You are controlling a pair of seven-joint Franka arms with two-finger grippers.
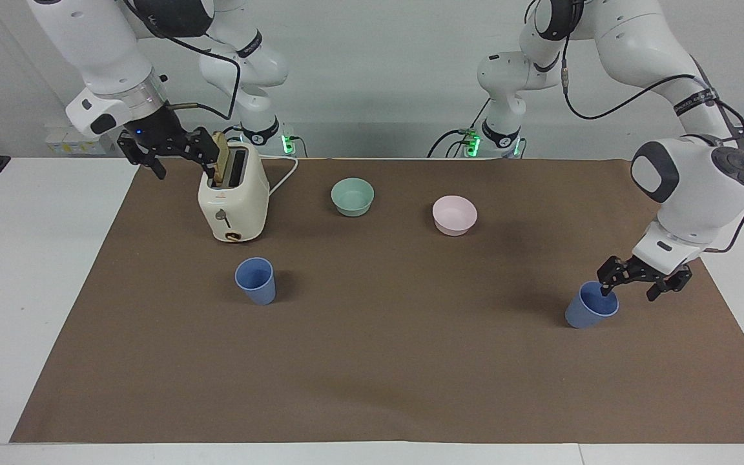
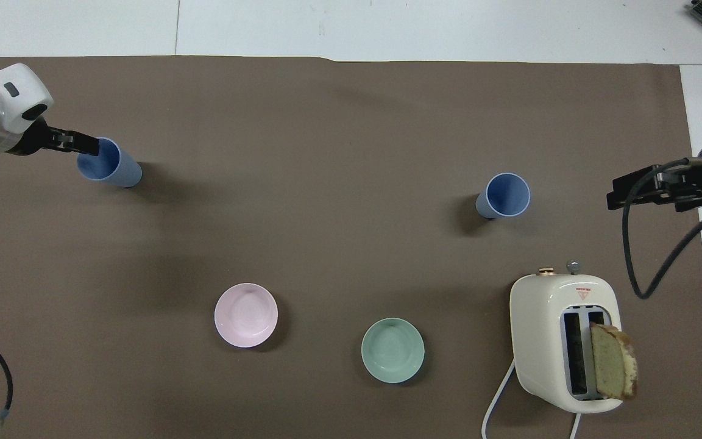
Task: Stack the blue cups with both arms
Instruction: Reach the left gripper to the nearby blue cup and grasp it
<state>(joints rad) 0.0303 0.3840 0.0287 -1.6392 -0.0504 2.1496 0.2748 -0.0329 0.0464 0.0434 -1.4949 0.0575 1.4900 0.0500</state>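
So the desk (image 1: 36, 271) is white, with a brown mat (image 1: 385, 361) spread over most of it, and the stacking has barely begun: both cups stand apart, each upright and on its own.

The two white arms come next. The left arm (image 1: 695, 181) bends down over its end of the mat; the right arm (image 1: 97, 58) waits raised by the toaster.

The cream toaster (image 1: 233, 197) sits near the robots at the right arm's end, a slice of bread (image 2: 613, 369) sticking up from one slot and its white cord trailing toward the robots. Beside it along the same row are the mint-green bowl (image 1: 352, 196) and then the pink bowl (image 1: 454, 215). Neither belongs to the task.

The blue cups are farther from the robots than the bowls and well apart from each other. The blue cup at the right arm's end (image 1: 256, 280) stands just in front of the toaster, untouched. The blue cup at the left arm's end (image 1: 591, 304) has the left pincer (image 1: 637, 285) above its rim, fingers spread, both fingertips still higher than the mouth. It has not closed on the rim.

The right pincer (image 1: 168, 152) hangs above the mat's edge beside the toaster, fingers apart, holding nothing.

By my reading everything remains: gripping, lifting, carrying one cup across and nesting it in the other.
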